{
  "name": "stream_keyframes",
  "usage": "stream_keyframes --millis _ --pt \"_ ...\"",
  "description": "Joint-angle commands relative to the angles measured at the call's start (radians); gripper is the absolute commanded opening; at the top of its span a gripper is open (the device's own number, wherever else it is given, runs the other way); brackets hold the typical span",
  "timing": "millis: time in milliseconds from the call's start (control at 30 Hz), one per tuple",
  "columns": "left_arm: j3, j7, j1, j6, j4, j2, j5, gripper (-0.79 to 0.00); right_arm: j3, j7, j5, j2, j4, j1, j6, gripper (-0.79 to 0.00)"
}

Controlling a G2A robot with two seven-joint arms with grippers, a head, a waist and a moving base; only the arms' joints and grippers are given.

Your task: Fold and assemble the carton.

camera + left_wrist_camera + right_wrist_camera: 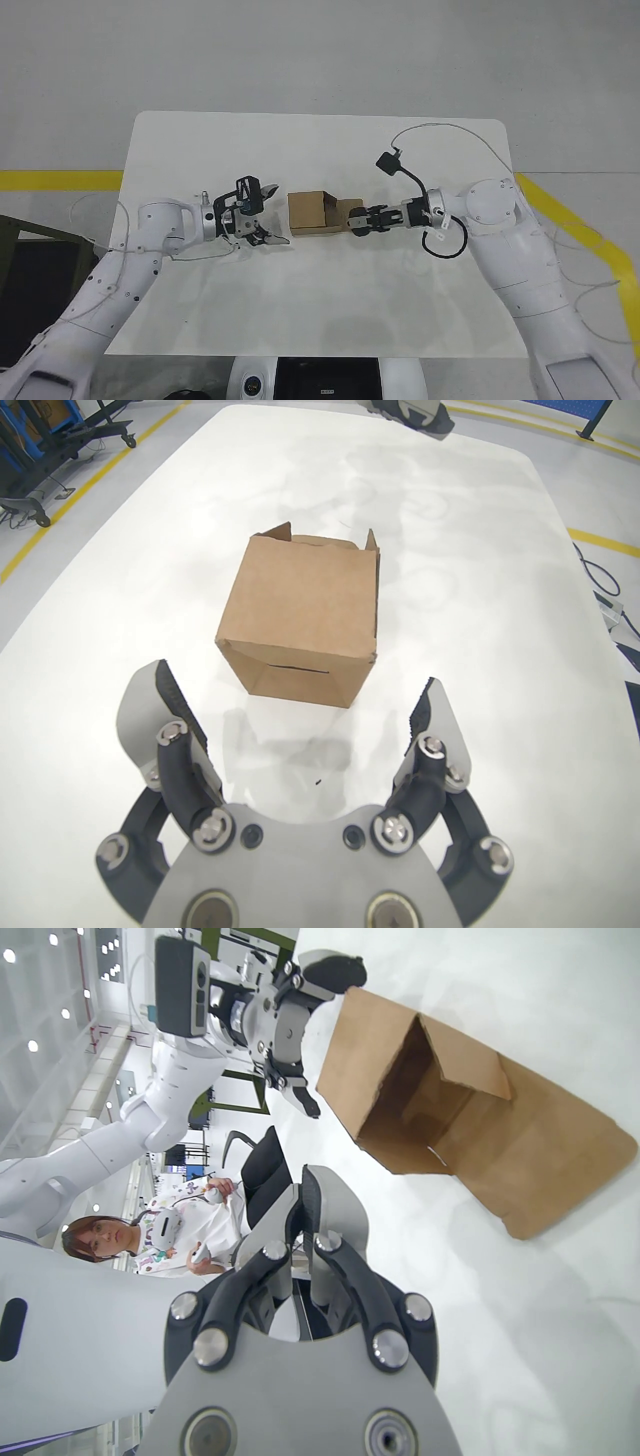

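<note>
Top view lays out the whole scene: the white surface [200,300] with the brown carton [310,212] lying on its side near the middle and an arm at either end of it. The left gripper [272,214] sits just beside one end, the right gripper [356,222] near the other, where a flap [348,210] juts out. From above I cannot tell whether the right fingertips touch that flap.

Left wrist view gives what the overhead angle lacks: the carton's [305,600] near end is a shut panel crossed by a thin dark slit [298,669], and two small flap corners stick up at the far end. The left gripper's [295,680] fingers [170,700] are spread wide and grip nothing, with bare surface [100,610] between them and the carton. The open end is hidden from here.

Right wrist view shows that open end. The carton [360,1038] is hollow, with one flap [475,1073] folded inward and a broad flap [555,1168] flat on the surface [500,1328]. The right gripper's [306,1178] fingers [345,1208] are pressed together on nothing, apart from the carton, the two showing side by side. Beyond, the left gripper [325,1038] is seen splayed, one tip overlapping the carton's far corner; contact there is hard to judge.
</note>
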Motion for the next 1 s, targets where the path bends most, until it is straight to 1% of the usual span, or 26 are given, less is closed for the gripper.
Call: stream_keyframes --millis 0,167,400,633,700,833,967 --pt "0.017 -0.003 -0.015 -0.004 0.021 -0.008 -0.01 0.0 0.0 0.001 -0.001 0.0 -0.001 -0.001 0.001 -0.785" --pt "0.064 -0.013 -0.052 -0.005 0.06 -0.032 -0.029 0.0 0.0 0.001 -0.001 0.0 -0.001 -0.001 0.001 -0.785" --pt "0.096 -0.001 -0.095 0.008 0.104 -0.056 -0.037 0.0 0.0 0.001 -0.001 0.0 -0.001 -0.001 0.001 -0.785" --pt "0.131 0.021 -0.126 0.004 0.131 -0.079 -0.035 0.0 -0.041 -0.049 0.015 0.002 -0.026 -0.079 0.136 -0.785" --pt "0.137 0.024 -0.131 0.002 0.139 -0.084 -0.034 0.0 -0.056 -0.075 0.017 0.0 -0.031 -0.092 0.153 -0.785" --pt "0.141 0.03 -0.138 -0.004 0.151 -0.091 -0.037 0.0 -0.078 -0.121 -0.048 0.001 -0.013 -0.093 0.189 -0.785" --pt "0.14 0.03 -0.14 -0.008 0.156 -0.095 -0.04 0.0 -0.092 -0.16 -0.065 0.0 0.002 -0.092 0.19 -0.785"
